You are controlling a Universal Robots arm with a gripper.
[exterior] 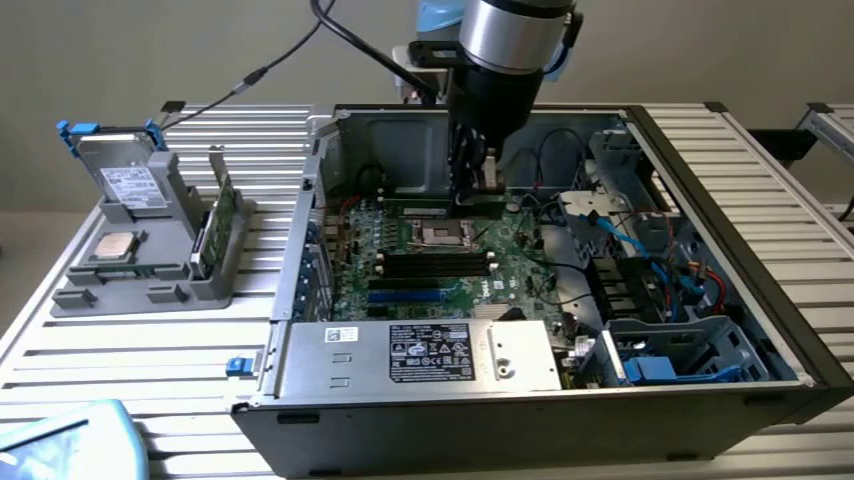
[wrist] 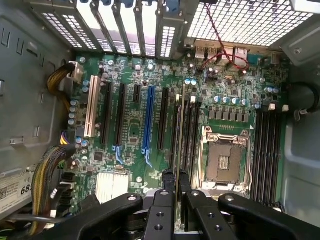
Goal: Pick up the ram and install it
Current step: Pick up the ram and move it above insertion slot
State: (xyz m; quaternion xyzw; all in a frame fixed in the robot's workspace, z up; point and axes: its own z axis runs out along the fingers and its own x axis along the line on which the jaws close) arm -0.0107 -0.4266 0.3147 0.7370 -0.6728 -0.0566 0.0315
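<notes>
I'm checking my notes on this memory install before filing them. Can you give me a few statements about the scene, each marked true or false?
1. The black gripper is shut on the thin dark ram stick, over the green motherboard. True.
2. The metal-framed processor socket carries a cooler. False: it is bare, with nothing mounted on it.
3. The dark computer case lies on its side with its inside exposed. True.
4. The grey plastic holder sits inside the case. False: it stands outside the case, toward the exterior view's left.
5. The long blue slot has a card in it. False: it is empty.
</notes>
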